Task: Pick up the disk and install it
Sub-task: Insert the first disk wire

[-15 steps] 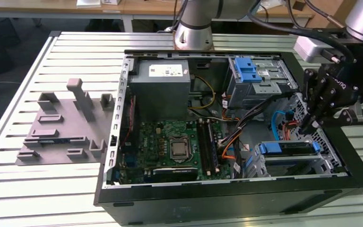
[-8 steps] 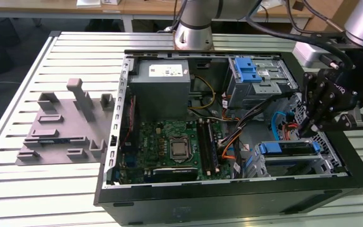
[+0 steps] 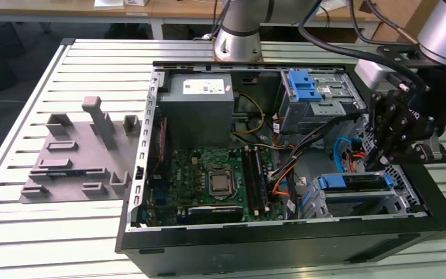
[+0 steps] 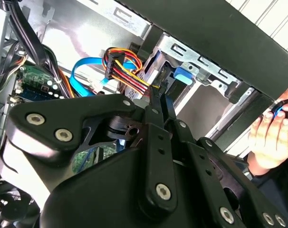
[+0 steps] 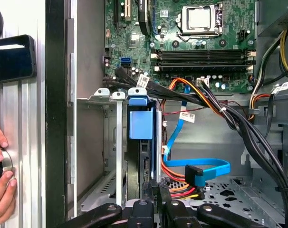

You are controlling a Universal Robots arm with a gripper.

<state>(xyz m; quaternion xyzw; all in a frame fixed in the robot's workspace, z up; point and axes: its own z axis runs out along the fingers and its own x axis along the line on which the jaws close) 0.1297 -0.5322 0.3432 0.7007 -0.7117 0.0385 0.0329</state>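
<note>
Gripper (image 3: 380, 158) sat inside the open computer case (image 3: 285, 244), fingers pressed together and holding nothing, just beside the disk (image 3: 352, 182), which stood slotted in the drive cage (image 5: 116, 142).

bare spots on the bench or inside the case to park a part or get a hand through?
Free: slatted table in front of the grey fixture. Inside, little: bare floor by the blue SATA cable. Crowded: gripper over the drive cage that holds the disk, cable bundle beside it.
</note>
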